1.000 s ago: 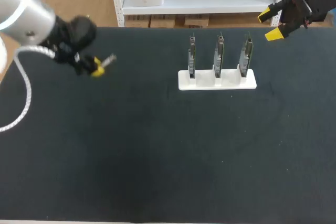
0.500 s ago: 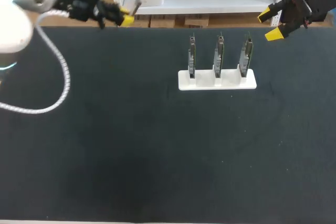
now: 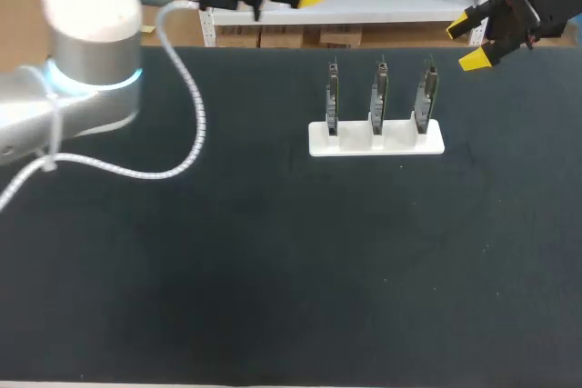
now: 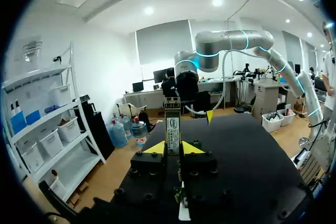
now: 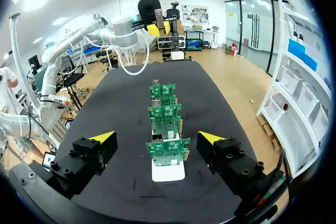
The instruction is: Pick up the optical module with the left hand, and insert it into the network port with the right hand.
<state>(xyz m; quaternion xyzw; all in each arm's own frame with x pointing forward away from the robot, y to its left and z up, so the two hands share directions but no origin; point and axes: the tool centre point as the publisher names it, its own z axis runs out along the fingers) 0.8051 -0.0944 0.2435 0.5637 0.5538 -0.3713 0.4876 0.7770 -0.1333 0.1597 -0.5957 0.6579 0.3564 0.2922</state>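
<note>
The pick-up is done, we judge. The fingers of our left gripper [image 4: 172, 148] are closed on the module [image 4: 172, 125], which stands upright between them in the air, well apart from the boards [image 3: 376, 102]. Our right gripper [image 3: 469, 44] is wide open and empty, near the boards. Handover and insertion into a port are left.

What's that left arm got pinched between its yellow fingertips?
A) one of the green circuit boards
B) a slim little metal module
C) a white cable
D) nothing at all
B: in the left wrist view the module stands upright between both tips of the left gripper, while the three boards sit in their white holder.
</note>
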